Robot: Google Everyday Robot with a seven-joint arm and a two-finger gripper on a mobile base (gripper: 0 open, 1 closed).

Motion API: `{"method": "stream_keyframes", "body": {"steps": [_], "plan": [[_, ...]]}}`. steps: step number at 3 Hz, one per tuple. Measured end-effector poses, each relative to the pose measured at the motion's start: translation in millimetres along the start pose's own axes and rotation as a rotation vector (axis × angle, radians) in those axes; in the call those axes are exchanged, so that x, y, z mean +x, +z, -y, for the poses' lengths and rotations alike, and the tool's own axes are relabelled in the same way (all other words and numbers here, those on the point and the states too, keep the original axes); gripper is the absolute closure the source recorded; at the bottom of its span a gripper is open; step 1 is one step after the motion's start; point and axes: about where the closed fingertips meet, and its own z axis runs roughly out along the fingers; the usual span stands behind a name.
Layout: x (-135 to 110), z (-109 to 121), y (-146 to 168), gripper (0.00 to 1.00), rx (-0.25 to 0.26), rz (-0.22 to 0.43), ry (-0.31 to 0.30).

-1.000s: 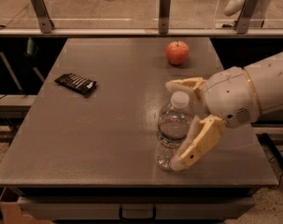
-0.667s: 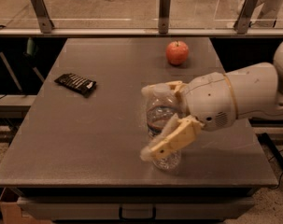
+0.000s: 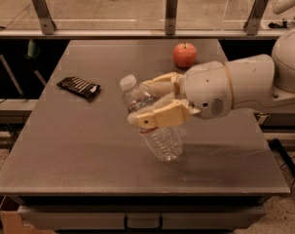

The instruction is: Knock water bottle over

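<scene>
Water bottle [image 3: 160, 139]: near the middle of the tabletop [image 3: 83, 150], leaning with its white cap up and to the left, its base low and to the right; not lying flat.
End effector [image 3: 140, 103]: reaches in from the right, its two fingers closing with the upper part of the bottle between them; the near finger [image 3: 159, 117] lies across the front of the bottle, and no firm clamp is apparent.
Step in hand: grasping the bottle to lift it, judged well under way.
Doing it well: close the fingers around the upper part of the bottle; lift only once it is held firmly between them.
Risk: a round bottle may roll if it falls.
Apple [image 3: 184, 55]: farther back and right, well apart.
Dark snack packet [image 3: 79, 87]: at the left, in the direction the cap leans, but apart.
</scene>
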Motion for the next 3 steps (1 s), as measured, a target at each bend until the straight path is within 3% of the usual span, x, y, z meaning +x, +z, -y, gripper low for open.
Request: {"method": "stream_keyframes", "body": {"steps": [1, 2, 3], "plan": [[-14.5, 32.1, -13.1, 0.87, 0.071, -0.023, -0.021], [-18.9, 31.3, -12.8, 1.00, 0.071, -0.023, -0.030], [-18.8, 31.1, -12.5, 1.00, 0.070, -0.024, -0.030]]}}
